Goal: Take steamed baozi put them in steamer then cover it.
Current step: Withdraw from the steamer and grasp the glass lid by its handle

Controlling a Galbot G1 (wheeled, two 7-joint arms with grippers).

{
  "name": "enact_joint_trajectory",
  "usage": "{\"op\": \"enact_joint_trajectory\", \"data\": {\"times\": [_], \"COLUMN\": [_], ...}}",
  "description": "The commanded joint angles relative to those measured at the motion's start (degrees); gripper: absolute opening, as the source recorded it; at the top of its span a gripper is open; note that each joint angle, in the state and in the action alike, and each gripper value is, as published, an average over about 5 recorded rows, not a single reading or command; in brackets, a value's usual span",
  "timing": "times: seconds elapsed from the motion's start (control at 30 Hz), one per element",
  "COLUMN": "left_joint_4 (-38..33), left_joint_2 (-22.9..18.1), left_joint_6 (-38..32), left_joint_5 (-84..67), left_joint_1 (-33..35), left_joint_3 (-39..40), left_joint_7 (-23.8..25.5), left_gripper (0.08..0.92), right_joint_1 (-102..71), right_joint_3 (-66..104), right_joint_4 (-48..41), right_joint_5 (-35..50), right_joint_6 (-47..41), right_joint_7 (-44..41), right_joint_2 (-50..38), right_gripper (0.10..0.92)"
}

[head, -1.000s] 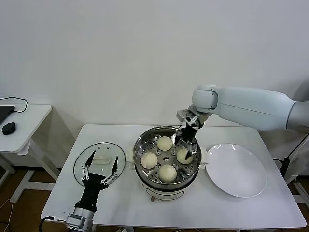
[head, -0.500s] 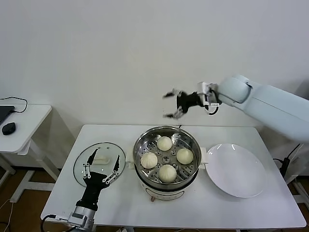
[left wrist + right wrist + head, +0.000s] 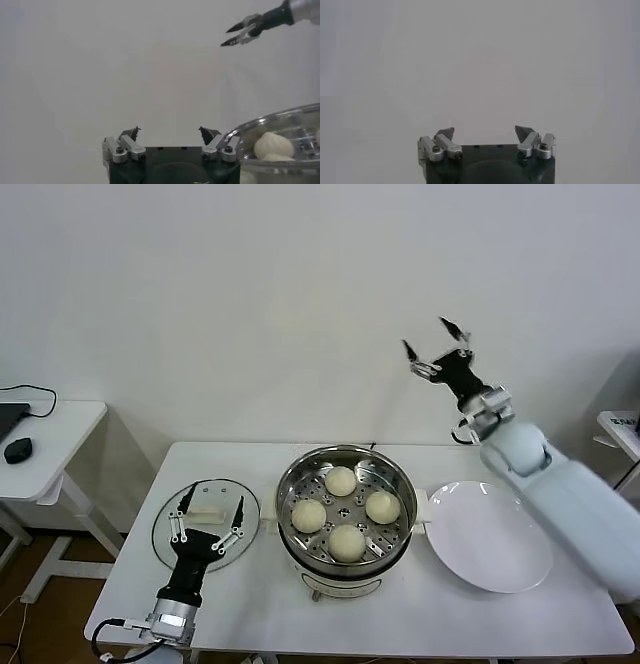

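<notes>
While the cover at lower left is partly hidden by the left gripper, spread wide, four baozi are seen in the centre steamer; the right gripper, upper right, is spread wide, empty.

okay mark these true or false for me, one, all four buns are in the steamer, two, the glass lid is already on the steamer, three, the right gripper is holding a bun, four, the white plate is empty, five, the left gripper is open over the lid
1. All four buns sit in the steamer. True.
2. The glass lid is on the steamer. False: it lies flat on the table, on the robot's left of the steamer.
3. The right gripper holds a bun. False: it is raised high in front of the wall, open and empty.
4. The white plate is empty. True.
5. The left gripper is open over the lid. True: its fingers are spread above the lid's handle, holding nothing.
</notes>
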Motion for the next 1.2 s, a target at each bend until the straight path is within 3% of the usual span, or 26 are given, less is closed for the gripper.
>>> {"op": "enact_joint_trajectory", "data": {"times": [0.03,0.37,0.57,1.2], "left_joint_4": [5.19,22.86,30.22,38.65], "left_joint_2": [2.19,6.61,7.25,4.97], "left_joint_6": [2.15,-1.93,-2.7,-2.3], "left_joint_5": [16.87,44.86,52.84,63.92], "left_joint_1": [-3.18,-5.75,-7.01,-16.83], "left_joint_3": [-0.16,-5.95,-6.4,-4.3], "left_joint_7": [-9.38,-9.6,-8.63,-13.53], "left_gripper": [0.823,0.823,0.823,0.823], "right_joint_1": [-38.62,-49.23,-50.26,-50.21], "right_joint_3": [37.11,41.23,41.07,40.69], "right_joint_4": [1.75,3.68,3.31,3.34], "right_joint_5": [-7.82,-9.77,-10.93,-13.07], "right_joint_6": [6.64,8.61,9.03,8.69], "right_joint_7": [6.69,2.62,1.66,1.02], "right_joint_2": [11.41,17.63,19.62,21.82], "right_gripper": [0.823,0.823,0.823,0.823]}}
